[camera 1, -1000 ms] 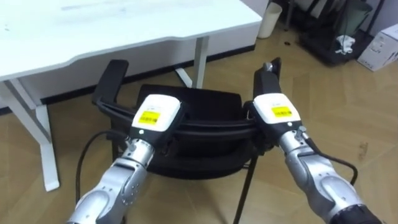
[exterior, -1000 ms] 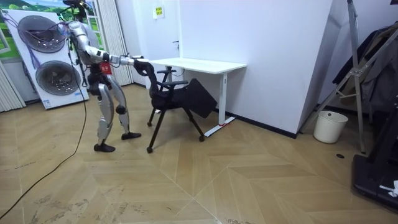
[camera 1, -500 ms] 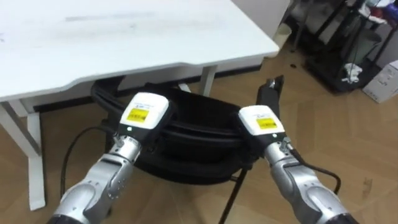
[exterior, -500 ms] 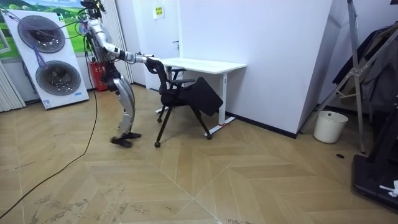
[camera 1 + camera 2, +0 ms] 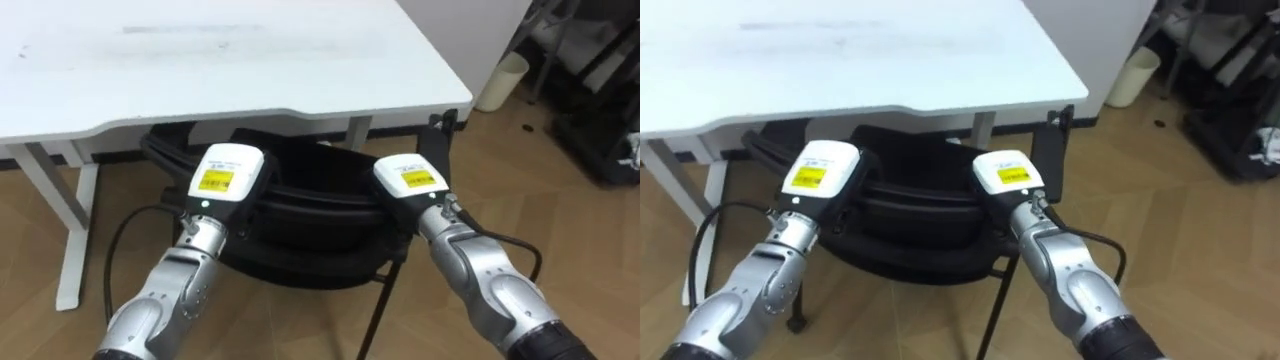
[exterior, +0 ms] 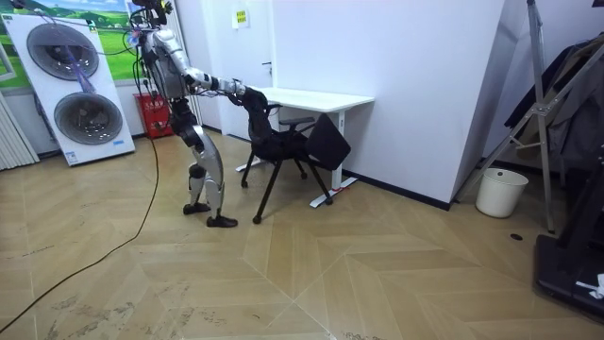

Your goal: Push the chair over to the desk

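Standing on the big wooden floor (image 6: 359, 274), the robot holds both arms straight out in front of it. Two washing machines (image 6: 80, 90), one on top of the other, are behind the robot by the wall. A white desk (image 5: 250, 60) is in front of the robot. The black chair (image 5: 310, 225) is right at the desk, with part of it under the desk's edge and its back toward the robot. A white bin (image 6: 497, 192) stands on the floor at the room view's right, well apart from the chair. The left hand (image 5: 225, 175) and the right hand (image 5: 408, 180) both rest on the top of the chair's back, with a gap between them. The front part of each hand is hidden behind the chair's back. I cannot tell how far open either hand is, or if it grips the chair.
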Tool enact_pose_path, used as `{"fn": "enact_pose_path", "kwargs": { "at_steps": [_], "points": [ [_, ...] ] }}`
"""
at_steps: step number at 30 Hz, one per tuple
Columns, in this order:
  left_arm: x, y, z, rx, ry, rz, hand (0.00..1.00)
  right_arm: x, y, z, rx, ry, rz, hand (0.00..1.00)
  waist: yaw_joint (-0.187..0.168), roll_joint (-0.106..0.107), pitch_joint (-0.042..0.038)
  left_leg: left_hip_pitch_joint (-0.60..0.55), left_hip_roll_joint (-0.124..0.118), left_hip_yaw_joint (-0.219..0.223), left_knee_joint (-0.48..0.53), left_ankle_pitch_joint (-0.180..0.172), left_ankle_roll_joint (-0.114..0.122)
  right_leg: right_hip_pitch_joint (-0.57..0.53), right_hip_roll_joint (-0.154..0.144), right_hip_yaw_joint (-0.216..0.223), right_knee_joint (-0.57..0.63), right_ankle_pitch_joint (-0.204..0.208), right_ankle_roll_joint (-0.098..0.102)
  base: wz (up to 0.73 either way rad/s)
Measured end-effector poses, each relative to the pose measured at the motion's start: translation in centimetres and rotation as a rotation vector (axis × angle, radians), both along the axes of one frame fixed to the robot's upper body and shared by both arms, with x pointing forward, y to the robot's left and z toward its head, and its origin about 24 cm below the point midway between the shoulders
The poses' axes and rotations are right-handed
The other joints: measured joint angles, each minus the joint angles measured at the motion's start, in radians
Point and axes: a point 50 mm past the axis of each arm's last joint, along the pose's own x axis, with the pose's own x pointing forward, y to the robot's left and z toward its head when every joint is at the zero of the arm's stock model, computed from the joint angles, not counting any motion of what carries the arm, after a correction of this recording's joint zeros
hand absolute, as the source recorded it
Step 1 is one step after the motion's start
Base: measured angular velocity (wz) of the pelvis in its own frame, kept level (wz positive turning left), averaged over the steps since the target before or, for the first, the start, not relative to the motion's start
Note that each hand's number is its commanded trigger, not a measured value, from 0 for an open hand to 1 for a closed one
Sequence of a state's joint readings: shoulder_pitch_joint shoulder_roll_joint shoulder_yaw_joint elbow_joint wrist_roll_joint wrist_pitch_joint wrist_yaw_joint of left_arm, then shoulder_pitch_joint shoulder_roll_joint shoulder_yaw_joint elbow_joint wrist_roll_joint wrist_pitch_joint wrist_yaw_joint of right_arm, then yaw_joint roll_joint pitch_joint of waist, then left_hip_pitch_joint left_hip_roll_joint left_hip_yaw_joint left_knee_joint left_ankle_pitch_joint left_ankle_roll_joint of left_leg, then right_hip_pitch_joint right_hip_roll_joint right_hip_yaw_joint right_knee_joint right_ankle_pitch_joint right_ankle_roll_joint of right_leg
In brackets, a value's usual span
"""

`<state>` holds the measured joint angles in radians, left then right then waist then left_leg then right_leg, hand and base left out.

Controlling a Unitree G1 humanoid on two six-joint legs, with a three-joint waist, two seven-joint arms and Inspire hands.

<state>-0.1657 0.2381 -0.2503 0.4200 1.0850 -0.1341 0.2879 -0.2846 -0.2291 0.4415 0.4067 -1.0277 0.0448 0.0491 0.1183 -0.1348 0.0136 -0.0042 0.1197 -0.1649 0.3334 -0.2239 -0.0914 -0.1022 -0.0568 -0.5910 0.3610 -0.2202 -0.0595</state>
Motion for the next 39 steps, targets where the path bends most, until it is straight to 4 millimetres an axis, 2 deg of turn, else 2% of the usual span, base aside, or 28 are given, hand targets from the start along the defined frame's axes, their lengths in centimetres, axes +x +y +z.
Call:
{"fn": "enact_pose_path", "kwargs": {
  "at_steps": [3,6,7,8,9,10,11,12,13,14,15,16,18,21,24,25,26,27,28,29,30,31,33,34,35,36,38,39],
  "points": [
    [0.0,-0.2,-0.1,-0.001,0.023,0.001,1.0,0.0,0.0,-0.3,0.003,0.016,-0.009,1.0,-0.001,0.001,0.0008,-0.026,0.018,0.044,0.061,0.001,-0.002,0.027,0.014,-0.036,-0.009,-0.016,-0.004,0.21],
    [-0.2,-0.5,-0.5,-0.009,0.047,0.001,1.0,-0.1,-0.2,-0.5,-0.008,0.048,-0.029,1.0,-0.002,0.0,0.0,-0.081,0.025,0.097,0.203,-0.006,0.008,0.053,0.026,-0.075,-0.039,-0.018,-0.004,0.18],
    [-0.2,-0.7,-0.5,-0.013,0.048,0.006,1.0,-0.1,-0.2,-0.6,-0.009,0.06,-0.037,1.0,0.0,0.001,-0.002,-0.101,0.026,0.138,0.272,-0.009,0.012,0.054,0.03,-0.074,-0.044,-0.018,0.009,-0.16],
    [-0.4,-1.0,-0.7,-0.029,0.051,0.017,1.0,0.2,-0.3,-0.3,-0.021,0.062,-0.039,1.0,0.007,0.043,-0.0017,-0.117,0.061,0.163,0.304,-0.023,0.015,0.016,0.051,0.015,0.062,-0.045,0.05,-0.36],
    [-0.4,-0.9,-0.5,-0.042,0.043,0.029,1.0,0.5,-0.4,0.1,-0.034,0.05,-0.028,1.0,0.012,0.061,0.0013,-0.119,0.068,0.153,0.329,-0.057,-0.001,-0.035,0.054,0.154,0.214,-0.065,0.011,-0.2],
    [-0.4,-0.5,-0.3,-0.048,0.035,0.036,1.0,0.6,-0.2,0.7,-0.033,0.022,-0.018,1.0,0.004,0.043,-0.0157,-0.15,0.046,0.134,0.38,-0.125,-0.005,-0.082,0.076,0.367,0.32,-0.184,-0.01,0.22],
    [0.2,-1.0,-0.1,-0.054,0.036,0.037,1.0,0.7,-0.5,0.8,-0.043,0.019,-0.03,1.0,0.008,0.034,-0.0142,-0.17,0.04,0.134,0.461,-0.146,0.003,-0.095,0.044,0.308,0.337,-0.193,-0.077,0.32],
    [0.1,-1.0,-0.2,-0.045,0.046,0.04,1.0,0.7,-0.4,0.6,-0.043,0.037,-0.036,1.0,0.019,0.03,-0.0152,-0.171,0.043,0.14,0.519,-0.147,0.006,-0.08,0.021,0.267,0.33,-0.203,-0.087,-0.06],
    [-0.5,-0.4,-0.6,-0.037,0.06,0.048,1.0,0.5,0.1,-0.2,-0.036,0.068,-0.037,1.0,0.024,0.035,-0.0205,-0.169,0.054,0.144,0.613,-0.141,0.007,-0.016,-0.013,0.166,0.277,-0.201,-0.081,-0.33],
    [-1.2,0.2,-0.5,-0.028,0.053,0.06,1.0,0.3,0.8,-0.4,-0.04,0.07,-0.027,1.0,0.008,0.041,-0.02,-0.171,0.082,0.151,0.626,-0.074,0.02,0.053,-0.016,0.047,0.199,-0.156,-0.074,-0.09],
    [-1.3,0.3,-0.4,-0.023,0.046,0.062,1.0,0.3,1.0,-0.4,-0.039,0.065,-0.024,1.0,-0.009,0.048,-0.0165,-0.179,0.101,0.154,0.577,-0.006,0.033,0.077,-0.001,0.004,0.169,-0.136,-0.083,0.64],
    [-1.4,0.4,-0.5,-0.003,0.053,0.054,1.0,0.0,1.0,-0.7,-0.03,0.072,-0.028,1.0,-0.027,0.029,-0.0151,-0.174,0.113,0.162,0.532,-0.008,0.026,0.099,0.015,-0.019,0.143,-0.122,-0.094,1.26],
    [-0.7,0.1,-0.4,0.02,0.061,0.031,1.0,0.0,0.6,-0.7,-0.036,0.079,-0.021,1.0,-0.063,0.004,-0.0135,-0.158,0.108,0.162,0.436,-0.017,0.012,0.107,0.028,0.012,0.118,-0.117,-0.094,1.29],
    [-0.3,-0.6,-0.7,0.006,0.067,0.02,1.0,0.0,-0.3,-0.7,-0.025,0.085,-0.031,1.0,-0.058,0.004,-0.0053,-0.147,0.089,0.154,0.35,0.007,-0.019,0.123,0.035,-0.027,0.047,-0.111,-0.102,0.33],
    [-0.5,-1.2,-0.8,-0.015,0.061,0.02,1.0,-0.1,-1.0,-0.7,-0.05,0.074,-0.034,1.0,-0.045,0.003,-0.0052,-0.176,0.012,0.155,0.25,0.005,-0.015,0.122,0.027,-0.073,-0.013,-0.095,-0.09,-0.04],
    [-0.8,-1.0,-0.9,-0.018,0.059,0.025,1.0,-0.2,-0.9,-0.7,-0.043,0.061,-0.036,0.91,-0.035,0.001,-0.0057,-0.177,-0.028,0.165,0.198,0.009,-0.009,0.129,0.028,-0.077,-0.045,-0.08,-0.061,-0.34],
    [-1.0,-1.0,-1.0,-0.022,0.063,0.027,1.0,-0.3,-0.9,-0.7,-0.044,0.045,-0.037,0.81,-0.035,0.0,-0.0068,-0.175,-0.065,0.173,0.14,0.026,0.018,0.13,0.03,-0.077,-0.068,-0.069,-0.007,-0.25],
    [-1.0,-1.0,-1.0,-0.025,0.066,0.028,1.0,-0.3,-0.9,-0.8,-0.049,0.04,-0.036,0.36,-0.034,0.001,-0.0078,-0.176,-0.078,0.181,0.113,0.035,0.033,0.128,0.03,-0.074,-0.069,-0.067,0.04,-0.23],
    [-1.1,-1.2,-1.2,-0.041,0.071,0.039,1.0,-0.1,-0.9,-0.6,-0.06,0.029,-0.03,0.0,-0.027,0.034,-0.0085,-0.183,-0.07,0.183,0.091,0.051,0.054,0.091,0.037,0.01,0.019,-0.065,0.145,-0.65],
    [-1.1,-0.4,-0.8,-0.073,0.048,0.072,0.94,0.7,-0.3,0.5,-0.08,-0.028,0.006,0.0,-0.019,0.059,0.0021,-0.213,-0.058,0.161,0.159,0.049,0.048,0.005,0.011,0.251,0.215,-0.133,0.039,-0.77],
    [-1.4,0.0,-0.8,-0.089,0.044,0.085,0.09,0.9,-0.1,1.0,-0.08,-0.061,0.014,0.0,-0.014,0.051,0.008,-0.236,-0.059,0.161,0.206,0.042,0.035,-0.026,0.008,0.27,0.263,-0.205,0.013,-0.41],
    [-1.0,-0.4,-0.7,-0.1,0.045,0.086,0.0,0.6,-0.1,0.7,-0.076,-0.077,0.003,0.0,-0.024,0.06,0.0033,-0.255,-0.067,0.135,0.257,0.028,0.019,-0.023,-0.015,0.227,0.303,-0.224,-0.061,0.27],
    [-1.1,-0.5,-0.9,-0.078,0.071,0.071,0.0,0.2,-0.4,0.0,-0.07,-0.036,-0.014,0.0,-0.029,0.032,0.0012,-0.24,-0.103,0.137,0.252,0.029,0.025,0.025,-0.04,0.183,0.266,-0.229,-0.036,0.51],
    [-1.2,-0.7,-1.0,-0.065,0.075,0.057,0.0,-0.3,-0.7,-0.6,-0.066,-0.012,-0.023,0.0,-0.029,0.009,0.0039,-0.222,-0.116,0.153,0.217,0.03,0.033,0.064,-0.035,0.162,0.207,-0.207,0.011,0.5],
    [-1.2,-0.9,-1.1,-0.054,0.082,0.047,0.0,-0.6,-0.9,-1.1,-0.061,0.009,-0.031,0.0,-0.029,0.006,0.0011,-0.191,-0.116,0.174,0.169,0.032,0.042,0.097,-0.01,0.157,0.155,-0.172,0.109,0.41],
    [-1.2,-0.9,-1.1,-0.055,0.083,0.047,0.0,-0.7,-0.9,-1.3,-0.056,0.015,-0.031,0.0,-0.025,0.007,-0.0008,-0.177,-0.114,0.181,0.158,0.031,0.045,0.1,-0.001,0.156,0.148,-0.151,0.139,-0.04],
    [-1.1,-0.9,-0.9,-0.111,0.083,0.066,0.0,-0.7,-0.9,-1.4,-0.036,-0.01,-0.036,0.0,0.001,0.043,-0.0015,-0.157,-0.119,0.188,0.135,0.032,0.084,0.106,0.035,0.141,0.128,-0.101,0.079,-0.42],
    [-1.1,-0.7,-0.9,-0.126,0.085,0.075,0.0,-0.7,-0.9,-1.5,-0.032,-0.014,-0.042,0.0,0.014,0.046,-0.0006,-0.155,-0.122,0.185,0.136,0.045,0.098,0.11,0.039,0.139,0.12,-0.095,0.068,-0.32]
  ]
}}
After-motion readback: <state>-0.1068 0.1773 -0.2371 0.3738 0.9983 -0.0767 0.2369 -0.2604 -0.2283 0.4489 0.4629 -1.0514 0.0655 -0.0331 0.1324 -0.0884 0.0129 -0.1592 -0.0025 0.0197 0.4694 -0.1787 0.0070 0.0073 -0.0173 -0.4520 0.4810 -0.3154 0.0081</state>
